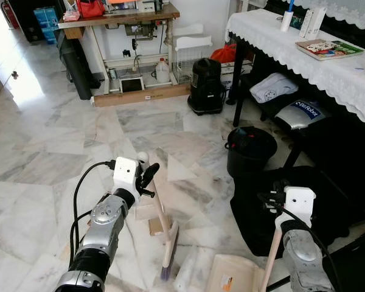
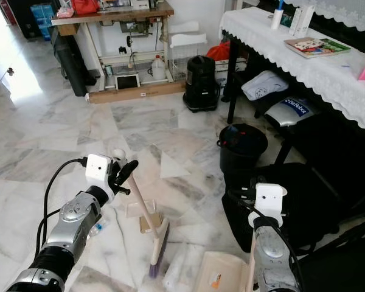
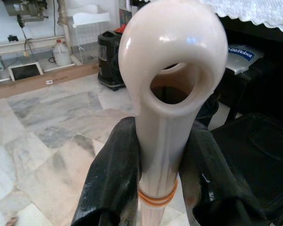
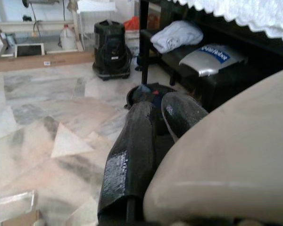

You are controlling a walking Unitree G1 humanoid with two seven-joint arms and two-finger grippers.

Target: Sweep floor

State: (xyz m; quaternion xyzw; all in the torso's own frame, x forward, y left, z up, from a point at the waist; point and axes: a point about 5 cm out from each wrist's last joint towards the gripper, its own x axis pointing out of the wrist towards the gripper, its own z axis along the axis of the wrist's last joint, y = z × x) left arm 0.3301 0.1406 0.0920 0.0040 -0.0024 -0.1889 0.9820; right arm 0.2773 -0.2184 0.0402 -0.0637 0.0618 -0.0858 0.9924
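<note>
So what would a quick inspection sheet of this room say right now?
Surface: marble floor, pale and glossy.
Job's things: broom, bristles on the floor; dustpan lying flat beside it.
Clutter: paper scraps and cardboard bits on the floor; black bin.
Grippers: left tool shut on the broom's handle just below its loop; right tool against the dustpan's pale handle, grip cannot be judged.
Cables: black cable looping along the left arm.
Surroundings: sewing table, black vacuum, lace-covered table.
</note>
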